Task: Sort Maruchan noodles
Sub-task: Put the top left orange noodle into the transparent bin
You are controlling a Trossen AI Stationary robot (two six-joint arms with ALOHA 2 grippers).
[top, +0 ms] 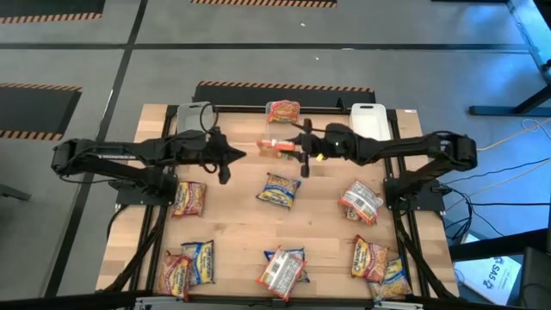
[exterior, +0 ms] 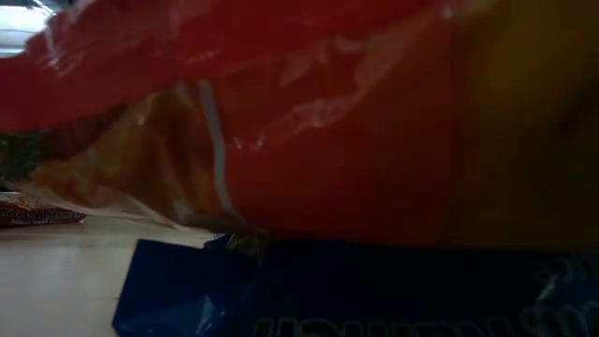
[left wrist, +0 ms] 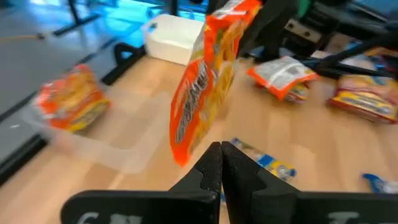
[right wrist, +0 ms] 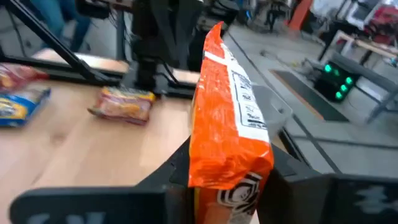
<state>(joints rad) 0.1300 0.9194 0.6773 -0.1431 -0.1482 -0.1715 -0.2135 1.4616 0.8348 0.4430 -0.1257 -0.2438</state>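
My right gripper [top: 291, 148] is over the far middle of the table, shut on a pink-orange noodle packet [top: 275, 148]; the right wrist view shows that packet [right wrist: 227, 118] edge-on. My left gripper [top: 239, 156] is shut and holds nothing, just left of the packet; its closed fingers [left wrist: 221, 171] point at the packet [left wrist: 205, 87]. Another orange packet [top: 282, 111] lies in a clear bin [left wrist: 109, 146] at the far edge. Several more packets lie flat on the table, among them a blue-yellow one [top: 278, 190] and a red-yellow one [top: 188, 198]. My right gripper pinches the pink-orange packet between its two fingers at one short end [right wrist: 231, 171], coming level from the table's right. The packet is lifted clear of the table, stands on edge and sticks out past the fingers, tilted in the left wrist view.
A clear bin [top: 195, 116] sits at the far left and a white bin [top: 368, 117] at the far right. Packets crowd the near edge [top: 282, 267] and near right corner [top: 379, 263]. A red-orange packet [exterior: 356, 122] on a blue one [exterior: 374, 290] blocks the low view.
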